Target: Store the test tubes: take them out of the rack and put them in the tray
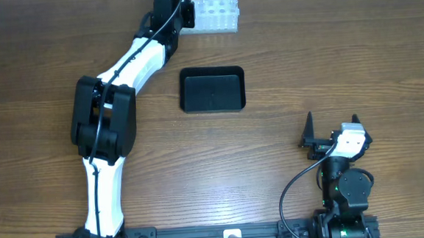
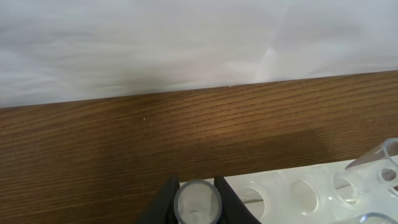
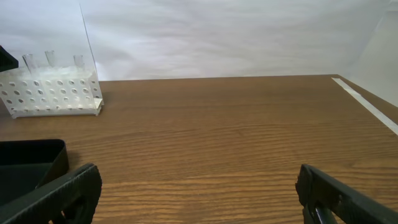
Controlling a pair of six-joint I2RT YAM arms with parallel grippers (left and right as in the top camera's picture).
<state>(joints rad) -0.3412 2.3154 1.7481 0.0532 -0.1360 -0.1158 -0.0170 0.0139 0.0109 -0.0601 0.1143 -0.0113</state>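
Observation:
A white test tube rack (image 1: 216,15) stands at the table's far edge, with a few clear tubes (image 3: 50,58) standing upright in it. My left gripper (image 1: 188,13) is at the rack's left end. In the left wrist view its fingers (image 2: 166,198) are shut on the rim of a clear test tube (image 2: 197,202), beside the rack's holes (image 2: 298,193). Another tube (image 2: 375,157) leans in the rack farther along. The black tray (image 1: 212,89) lies in front of the rack near the table's middle. My right gripper (image 1: 333,129) is open above the table at the near right, with nothing between its fingers.
A pale wall or sheet (image 2: 186,43) rises just behind the table's far edge. Bare wood stretches between the tray (image 3: 30,163) and my right gripper (image 3: 199,200). A white strip (image 3: 367,102) runs along the table's right side.

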